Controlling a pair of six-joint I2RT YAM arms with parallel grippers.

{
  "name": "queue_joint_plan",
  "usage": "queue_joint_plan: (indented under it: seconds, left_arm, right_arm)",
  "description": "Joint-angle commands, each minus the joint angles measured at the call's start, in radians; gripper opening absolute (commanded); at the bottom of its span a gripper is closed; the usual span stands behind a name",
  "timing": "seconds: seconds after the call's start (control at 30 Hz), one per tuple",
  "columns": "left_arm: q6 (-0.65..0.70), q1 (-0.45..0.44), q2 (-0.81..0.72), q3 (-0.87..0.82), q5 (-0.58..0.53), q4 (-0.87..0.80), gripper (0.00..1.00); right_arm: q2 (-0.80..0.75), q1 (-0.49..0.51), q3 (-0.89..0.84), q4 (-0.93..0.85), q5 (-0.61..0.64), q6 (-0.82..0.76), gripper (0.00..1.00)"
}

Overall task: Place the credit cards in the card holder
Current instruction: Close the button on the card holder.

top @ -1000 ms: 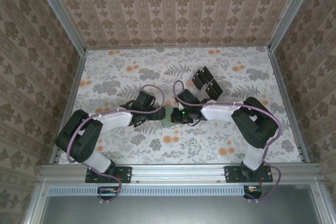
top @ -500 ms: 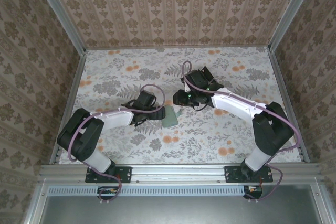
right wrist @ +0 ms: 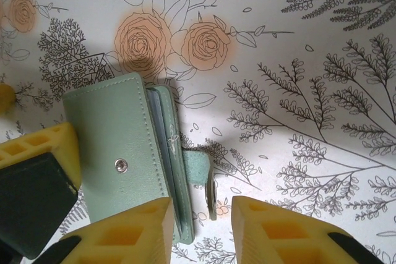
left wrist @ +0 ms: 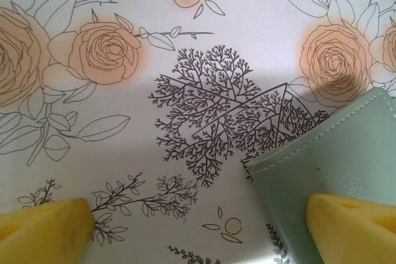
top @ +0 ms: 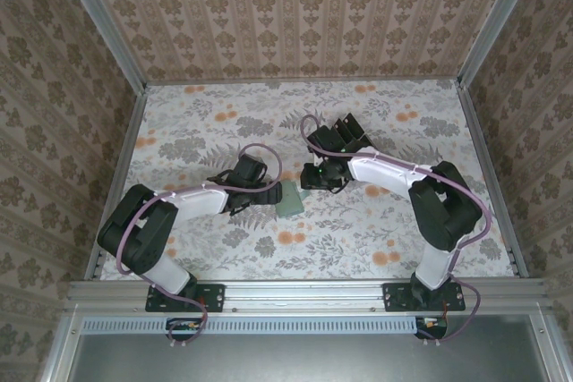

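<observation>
The sage-green card holder (top: 291, 198) lies flat mid-table, and in the right wrist view the card holder (right wrist: 117, 146) shows its snap and a loose strap (right wrist: 204, 174). My right gripper (right wrist: 201, 230) hovers open just right of it, the strap's end lying below the gap and nothing gripped. In the top view the right gripper (top: 316, 178) sits beside the holder's right edge. My left gripper (left wrist: 198, 227) stands wide open at the holder's left corner (left wrist: 334, 153), one fingertip (left wrist: 352, 221) over it. The black credit cards (top: 351, 129) stand behind the right arm, partly hidden.
The floral tablecloth (top: 206, 123) covers the table, which is walled in by patterned panels with metal rails (top: 121, 158) at the sides. Both arms reach inward from the near edge and meet near the table's middle.
My right gripper lifted off the card holder, swung back toward the cards, then settled just right of the holder with its jaws wider apart. The left arm stayed put.
</observation>
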Motion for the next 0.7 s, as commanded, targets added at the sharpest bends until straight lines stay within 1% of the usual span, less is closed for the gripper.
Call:
queue_joint_plan:
  seconds: [0.0, 0.17, 0.27, 0.4, 0.63, 0.67]
  left_arm:
    - [0.016, 0.014, 0.063, -0.021, -0.038, -0.026, 1.00]
    - [0.019, 0.014, 0.064, -0.021, -0.035, -0.023, 1.00]
    - [0.019, 0.014, 0.065, -0.021, -0.035, -0.019, 1.00]
    - [0.017, 0.014, 0.067, -0.023, -0.033, -0.017, 1.00]
    - [0.017, 0.014, 0.064, -0.024, -0.033, -0.015, 1.00]
    - [0.017, 0.014, 0.064, -0.025, -0.031, -0.014, 1.00]
  right_arm:
    - [0.021, 0.000, 0.025, -0.031, 0.029, -0.014, 0.29]
    - [0.036, 0.000, 0.029, -0.030, 0.029, -0.013, 0.24]
    - [0.040, 0.000, 0.029, -0.030, 0.029, -0.013, 0.22]
    - [0.042, -0.001, 0.025, -0.029, 0.029, -0.013, 0.17]
    - [0.045, -0.002, 0.021, -0.024, 0.025, -0.013, 0.14]
    - [0.048, -0.001, 0.021, -0.023, 0.024, -0.013, 0.11]
